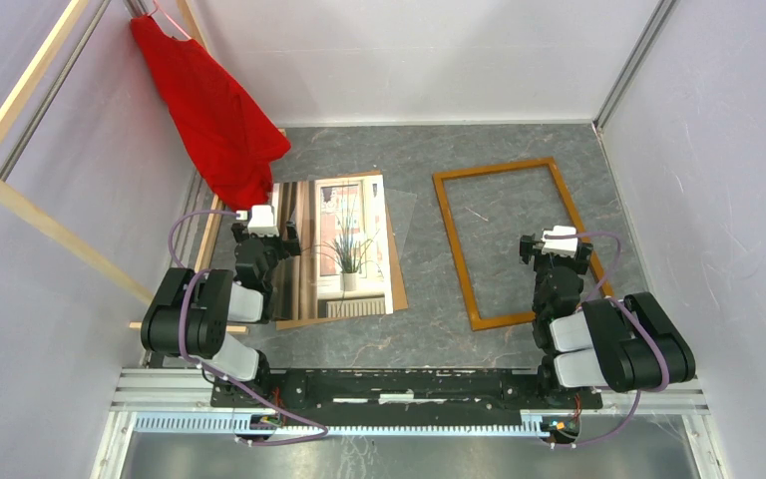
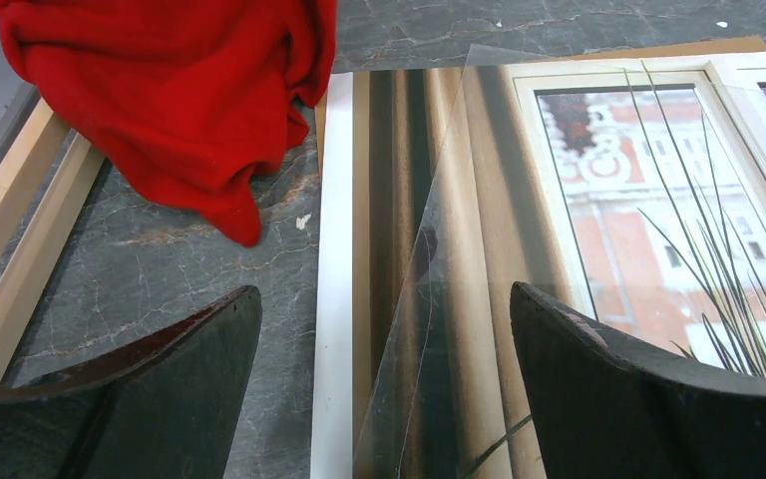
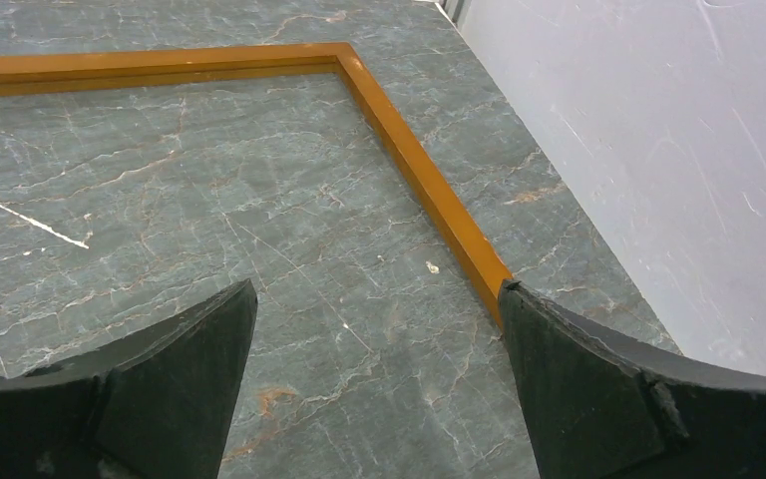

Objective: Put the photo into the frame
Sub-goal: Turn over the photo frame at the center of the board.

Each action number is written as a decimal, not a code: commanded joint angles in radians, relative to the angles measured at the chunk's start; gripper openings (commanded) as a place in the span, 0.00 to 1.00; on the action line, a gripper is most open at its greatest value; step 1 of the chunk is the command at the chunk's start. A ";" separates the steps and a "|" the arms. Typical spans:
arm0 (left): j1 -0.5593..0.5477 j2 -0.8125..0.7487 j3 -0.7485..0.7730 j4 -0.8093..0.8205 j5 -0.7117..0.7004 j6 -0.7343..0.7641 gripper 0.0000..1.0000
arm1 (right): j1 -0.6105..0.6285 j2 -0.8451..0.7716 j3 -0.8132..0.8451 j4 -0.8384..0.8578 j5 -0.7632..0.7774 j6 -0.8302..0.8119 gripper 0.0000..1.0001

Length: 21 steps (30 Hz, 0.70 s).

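Observation:
The photo (image 1: 344, 244) of a spiky green plant at a window lies flat at the table's left, on a brown board (image 1: 397, 274). A clear sheet (image 2: 459, 299) lies askew over most of the photo (image 2: 598, 200). The orange-brown frame (image 1: 455, 249) lies flat to the right, with the marbled table showing through it. My left gripper (image 1: 264, 228) hangs open over the photo's left edge: one finger over the table, the other over the print (image 2: 384, 289). My right gripper (image 1: 557, 244) is open and empty (image 3: 378, 284) above the frame's right rail (image 3: 409, 160).
A red cloth (image 1: 214, 110) hangs from the pale wooden rack (image 1: 20, 100) at the back left, and its bottom rests on the table beside the photo's far left corner (image 2: 180, 90). White walls close in the back and both sides.

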 commanded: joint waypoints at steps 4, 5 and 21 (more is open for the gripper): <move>0.004 -0.002 0.014 0.045 -0.021 -0.023 1.00 | -0.005 -0.003 -0.088 0.027 -0.008 -0.009 0.98; 0.005 -0.002 0.014 0.045 -0.021 -0.023 1.00 | -0.004 -0.004 -0.086 0.025 -0.010 -0.008 0.98; 0.022 -0.016 0.029 0.022 0.039 -0.021 1.00 | -0.007 -0.282 0.137 -0.701 0.264 0.346 0.98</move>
